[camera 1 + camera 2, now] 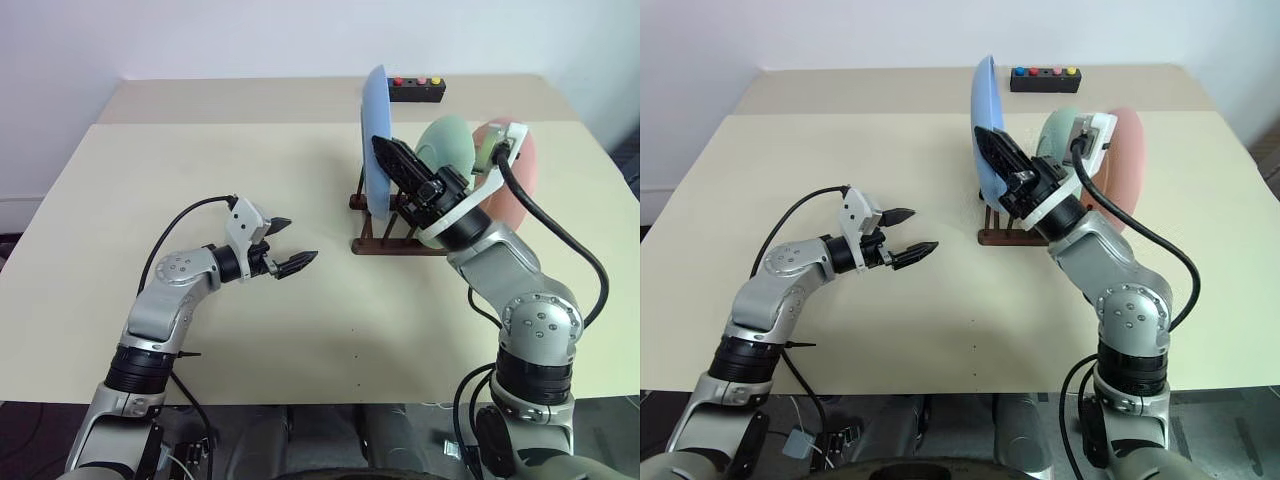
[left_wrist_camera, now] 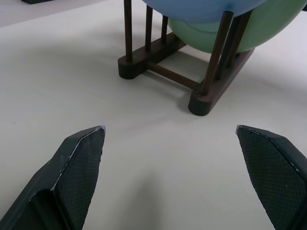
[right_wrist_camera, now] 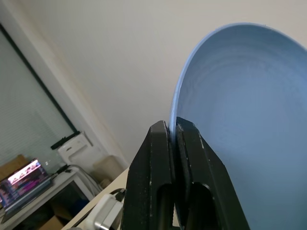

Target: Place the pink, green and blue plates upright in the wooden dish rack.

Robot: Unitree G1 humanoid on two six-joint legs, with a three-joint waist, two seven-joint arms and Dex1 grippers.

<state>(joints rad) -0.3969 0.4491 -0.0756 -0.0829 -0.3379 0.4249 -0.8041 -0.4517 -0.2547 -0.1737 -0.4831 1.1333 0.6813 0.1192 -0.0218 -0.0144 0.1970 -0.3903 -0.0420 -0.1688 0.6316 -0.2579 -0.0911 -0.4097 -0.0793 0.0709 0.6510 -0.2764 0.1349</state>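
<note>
Right gripper (image 1: 392, 158) is clamped on the rim of the round light-blue plastic plate (image 1: 376, 140), holding it upright with its lower edge down among the pegs at the left end of the small dark brown wooden dish rack (image 1: 385, 238) on the wide cream counter (image 1: 200, 180).

To the right of it in the same rack stand the round pale-green plate (image 1: 447, 142) and then the round pink plate (image 1: 520, 180), both upright and partly hidden by the right arm. So the rack already carries green and pink, with blue seemingly seated at the left end, though whether its edge rests fully on the rails I cannot tell.

Left gripper (image 1: 293, 243) hovers over bare counter near the rack's left end, its fingers spread wide and holding nothing.

Risk, as I judge it: the rack is light, so pulling away before the pinch is released could tip the blue plate forward or drag the whole rack. The right wrist cable runs close to the pink plate and might nudge it.

Smallest item: a black box with coloured buttons (image 1: 417, 90) sits beyond the rack, well apart.
</note>
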